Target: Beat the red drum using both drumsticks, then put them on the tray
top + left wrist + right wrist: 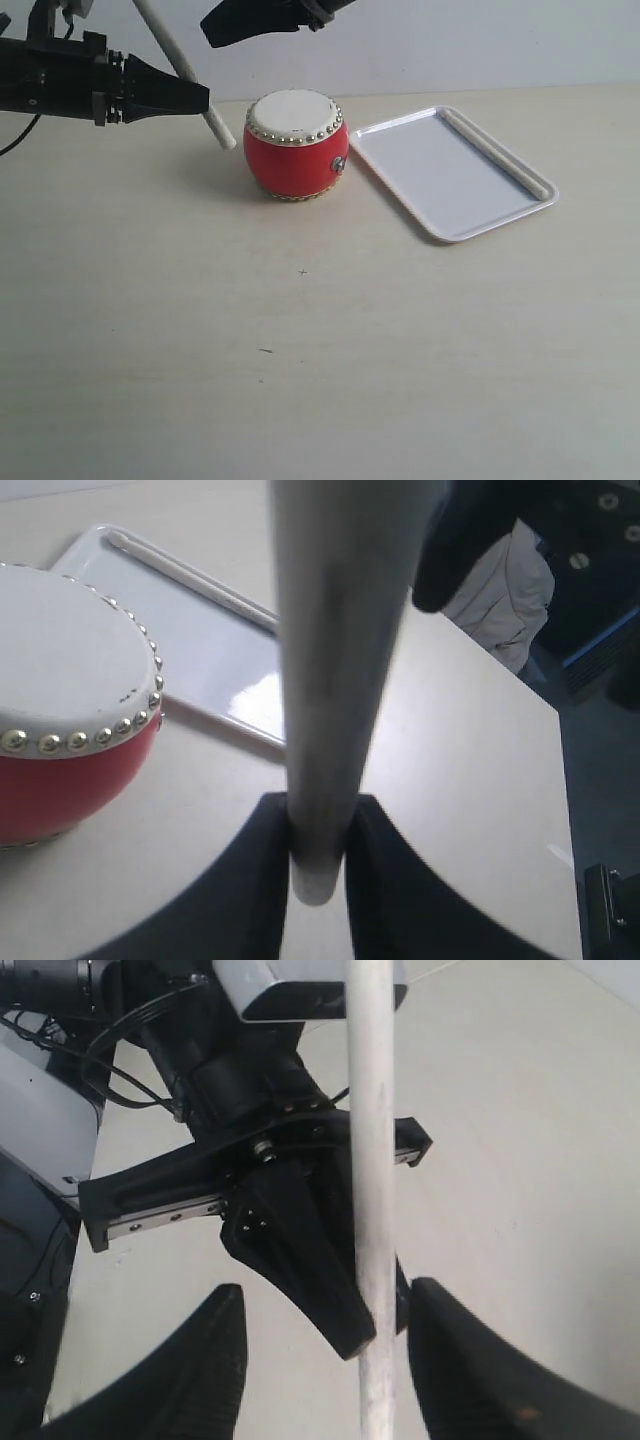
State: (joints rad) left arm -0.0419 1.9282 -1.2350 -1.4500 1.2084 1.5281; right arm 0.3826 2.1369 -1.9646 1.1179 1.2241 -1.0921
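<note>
**Now one drumstick (497, 152) is lying in the tray (430, 170)**

The counter (300, 350) is carrying the white tray, with the red drum (295, 150) sitting just beside it. The left gripper (198, 97) is holding its jaws clamped on the other drumstick (176, 55), tilted, its tip hanging near the drum. The right gripper (212, 30) is hovering above, jaws apart and empty.

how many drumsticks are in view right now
2. One drumstick lies on the tray along its far right rim. The second drumstick is clamped in the left jaws, slanting down beside the red drum. None seem hidden.
</note>
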